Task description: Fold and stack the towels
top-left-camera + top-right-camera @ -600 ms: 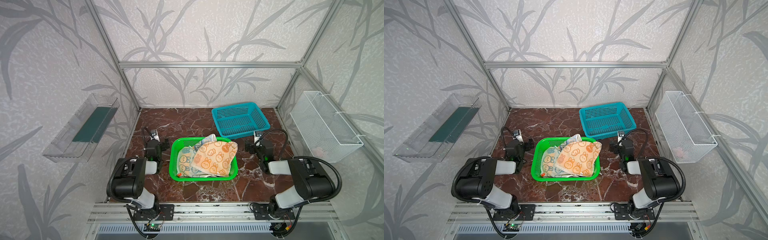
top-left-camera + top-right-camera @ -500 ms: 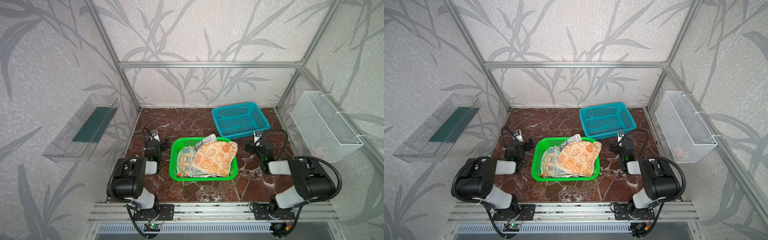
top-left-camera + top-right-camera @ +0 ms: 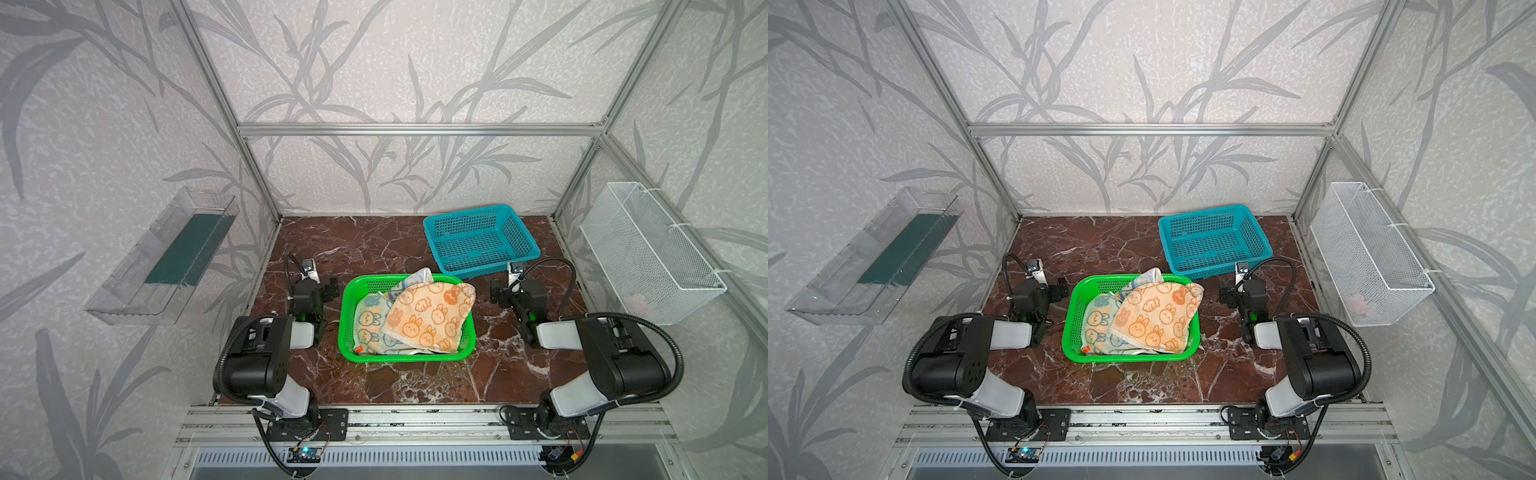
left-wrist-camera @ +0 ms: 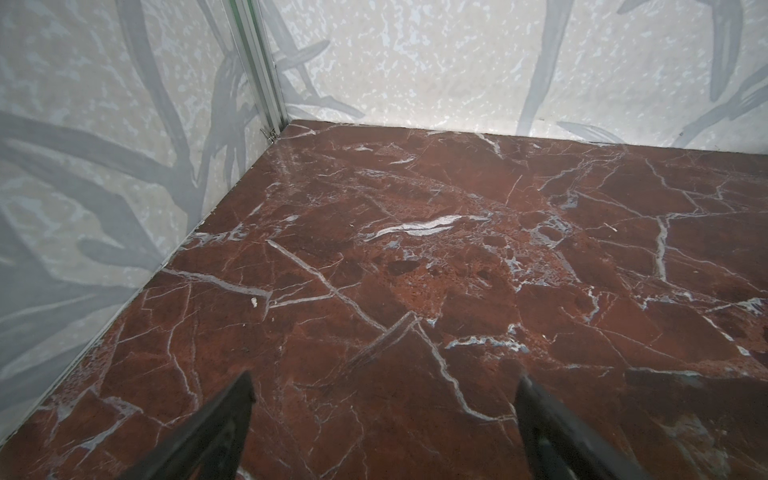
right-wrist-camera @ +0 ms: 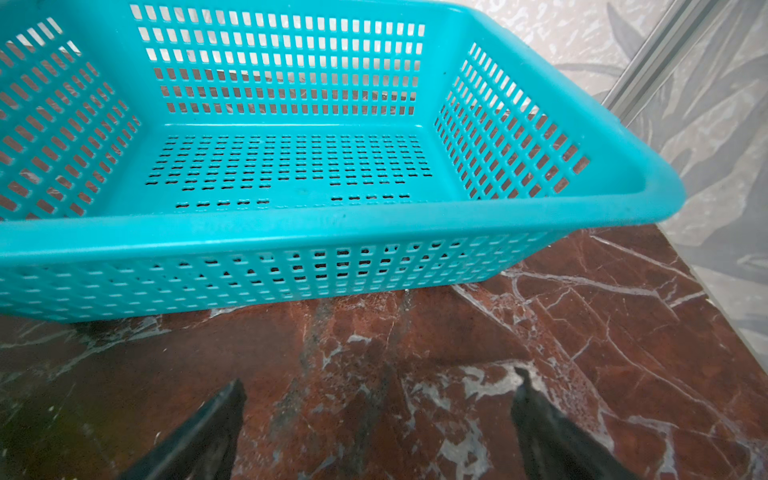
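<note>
Holding my left gripper (image 3: pixel 331 288) and right gripper (image 3: pixel 497 293) spread wide and empty, I am eyeing the light, floppy towels (image 3: pixel 424 318) heaped in the green basket (image 3: pixel 407 357) between them, planning a pinch on a raised corner.

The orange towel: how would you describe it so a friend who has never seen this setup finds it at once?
On the red-brown marble table, a green basket sits near the front centre. The peach-orange towel lies on top of the pile inside it. Unlike the cream-and-blue towel partly under it, its ground is peach with orange bunny prints.
</note>
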